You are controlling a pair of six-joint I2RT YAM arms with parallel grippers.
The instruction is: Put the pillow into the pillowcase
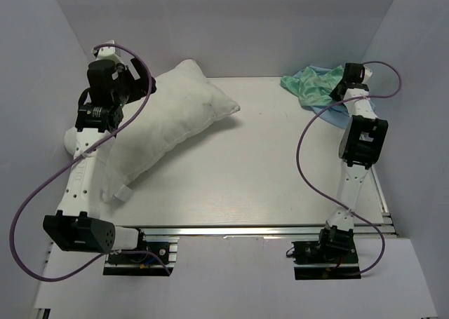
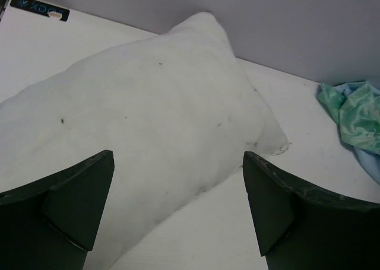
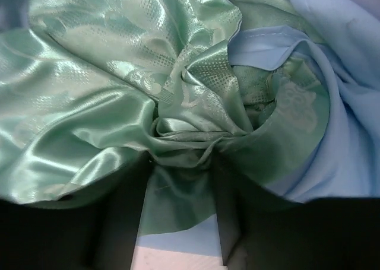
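1. At far left, the left gripper (image 1: 142, 85) is held over the far end of the pillow (image 1: 168, 123). In the left wrist view its fingers (image 2: 77, 199) are spread wide apart, with nothing between them, and the pillow (image 2: 148, 116) is seen below and beyond them.
2. The pillow, white, plump and flecked with a few dark specks, is laid diagonally across the left half of the table (image 1: 280, 165). One corner is pointed toward the far middle, and the near end is partly hidden behind the left arm.
3. The centre of the table is crossed by nothing but a loop of purple cable (image 1: 302, 144) hung from the right arm.
4. At the far right corner, the pillowcase (image 1: 312, 84) is left in a crumpled heap, well apart from the pillow. It is glimpsed at the right edge of the left wrist view (image 2: 353, 118).
5. The right gripper (image 1: 342, 91) is lowered onto that heap. In the right wrist view it (image 3: 181, 193) is seen closing on a gathered fold of the pillowcase (image 3: 107, 92), with glossy teal patterned cloth bunched toward the pinch and plain light blue shown to the right.
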